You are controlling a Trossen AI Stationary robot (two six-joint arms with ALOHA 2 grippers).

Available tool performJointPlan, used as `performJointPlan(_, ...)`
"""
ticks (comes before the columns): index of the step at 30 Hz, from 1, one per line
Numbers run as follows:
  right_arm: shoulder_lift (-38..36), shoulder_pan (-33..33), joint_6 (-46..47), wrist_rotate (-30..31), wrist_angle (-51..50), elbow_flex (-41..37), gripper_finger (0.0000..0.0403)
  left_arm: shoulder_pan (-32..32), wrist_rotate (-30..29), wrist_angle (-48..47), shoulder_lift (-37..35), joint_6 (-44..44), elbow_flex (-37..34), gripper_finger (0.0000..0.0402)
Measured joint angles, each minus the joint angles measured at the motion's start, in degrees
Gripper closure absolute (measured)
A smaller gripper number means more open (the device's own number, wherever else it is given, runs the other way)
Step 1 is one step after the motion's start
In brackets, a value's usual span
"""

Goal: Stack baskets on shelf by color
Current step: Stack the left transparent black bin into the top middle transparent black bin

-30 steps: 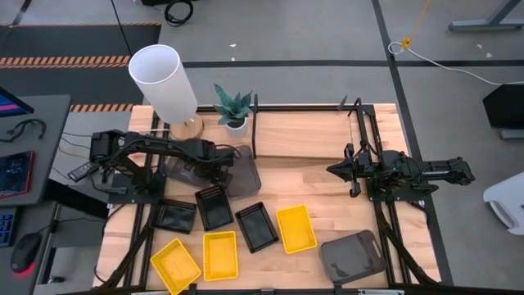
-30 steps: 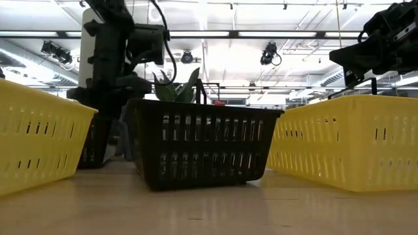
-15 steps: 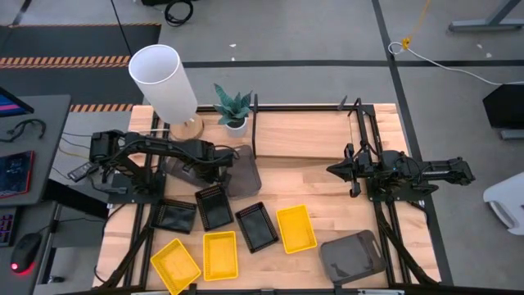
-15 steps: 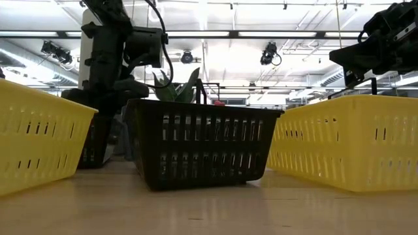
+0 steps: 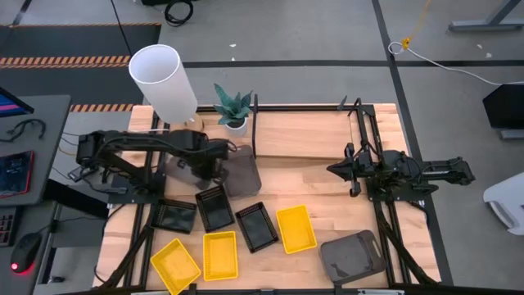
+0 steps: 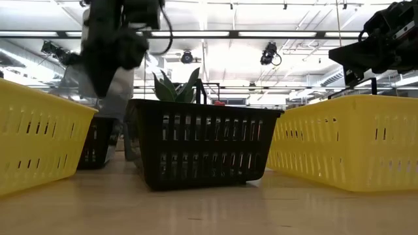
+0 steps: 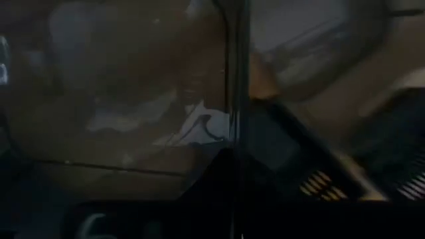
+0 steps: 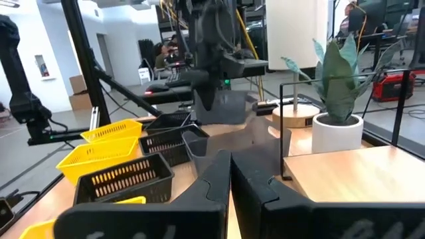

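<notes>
My left gripper [image 5: 219, 160] is shut on a smoky grey basket [image 5: 242, 170] near the shelf's left end. In the low view the basket [image 6: 98, 81] hangs tilted above the table. The shelf [image 5: 303, 135] is a light-wood plank with black rods at the far middle. Three black baskets [image 5: 214, 205] and three yellow baskets [image 5: 295, 228] rest on their bottoms on the near half of the table. A second grey basket [image 5: 352, 258] lies near right. My right gripper [image 5: 332, 170] is shut and empty, hovering right of the shelf's front. My left gripper holds the grey basket by its right-end wall, coming from the table's left and slanting down. In the left wrist view the wall's edge [image 7: 236, 99] runs between the fingers. The basket is lifted clear of the table and tilted [image 8: 229, 106].
A white cylinder lamp [image 5: 162, 82] and a small potted plant [image 5: 233, 109] stand at the far left, close to my left arm. Black frame rods [image 5: 360, 131] rise at the shelf's right end. Bare tabletop [image 5: 311, 184] lies between the shelf and the baskets.
My left gripper has risen with the grey basket. The basket has come up off the table and now hangs tilted, higher in the low view. My right arm has kept still.
</notes>
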Motion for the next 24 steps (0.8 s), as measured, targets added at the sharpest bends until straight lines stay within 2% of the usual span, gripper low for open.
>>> performJointPlan(4,0.2,0.0,0.0,0.0,0.4,0.0,0.0384,-2.3,-2.2,-6.4,0.4,-0.2,7.4,0.0396)
performJointPlan(10,0.2,0.0,0.0,0.0,1.4,0.0,0.0384,-6.3,-3.0,-7.1,1.2,-1.3,16.1,0.0396)
performJointPlan(17,0.3,0.0,0.0,0.0,1.6,0.0,0.0384,-10.9,-3.9,-2.0,2.0,-0.1,21.9,0.0396)
performJointPlan(24,0.3,0.0,0.0,0.0,1.7,0.0,0.0384,-12.5,-4.0,1.1,2.2,1.6,24.8,0.0396)
